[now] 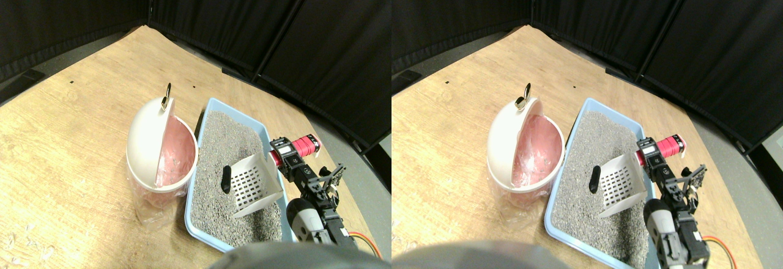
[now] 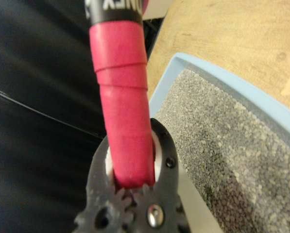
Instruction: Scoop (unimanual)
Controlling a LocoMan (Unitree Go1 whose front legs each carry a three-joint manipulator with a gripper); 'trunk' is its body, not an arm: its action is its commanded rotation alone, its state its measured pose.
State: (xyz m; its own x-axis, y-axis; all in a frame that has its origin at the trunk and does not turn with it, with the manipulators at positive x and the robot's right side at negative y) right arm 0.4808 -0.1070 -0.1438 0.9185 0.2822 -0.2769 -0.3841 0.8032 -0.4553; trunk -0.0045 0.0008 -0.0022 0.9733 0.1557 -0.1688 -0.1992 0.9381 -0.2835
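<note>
Black curtains border the wooden floor (image 1: 73, 134). The right claw (image 1: 282, 153) is clamped on the red-wrapped handle (image 2: 123, 111) of the white slotted plastic scoop (image 1: 254, 183), over grey litter in the light-blue tray (image 1: 211, 107), beside a small black object (image 1: 226, 179).

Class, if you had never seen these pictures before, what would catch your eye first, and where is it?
Probably the pink handle, clamped in the claw at the right, with its white slotted scoop over the grey litter in the blue tray. Left of the tray stands a white bin, lid tilted open on a pink liner.
</note>
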